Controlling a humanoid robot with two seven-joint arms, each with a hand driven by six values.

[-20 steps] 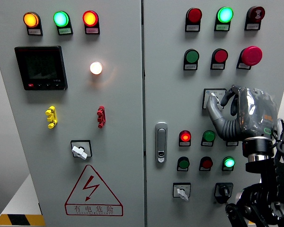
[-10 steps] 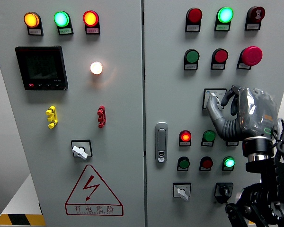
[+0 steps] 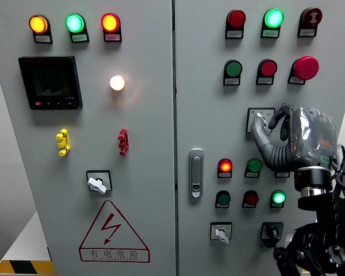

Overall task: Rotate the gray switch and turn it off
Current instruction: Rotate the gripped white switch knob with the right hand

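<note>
The robot's right hand (image 3: 296,140), grey-fingered with a clear-covered back, rises from the lower right and is held up against the right door of the pale grey metal control cabinet (image 3: 207,103). Its fingers are curled around the gray rotary switch on a square black-framed plate (image 3: 255,117), which sits in the middle of the right door, below the unlit green round push button (image 3: 233,69) and the unlit red round push button (image 3: 268,68). The knob itself is mostly hidden behind the fingers, so its position cannot be read; the thumb and forefinger seem to pinch it.

Just below the hand, a lit red indicator lamp (image 3: 225,167) and a dark green lamp (image 3: 253,166) sit side by side, with a glowing green lamp (image 3: 278,198) lower down. A chrome door latch (image 3: 195,173) stands at the left edge of the right door. On the left door are a black digital meter (image 3: 50,82), a lit white lamp (image 3: 117,83) and a red-outlined triangular electrical hazard sign (image 3: 112,231).
</note>
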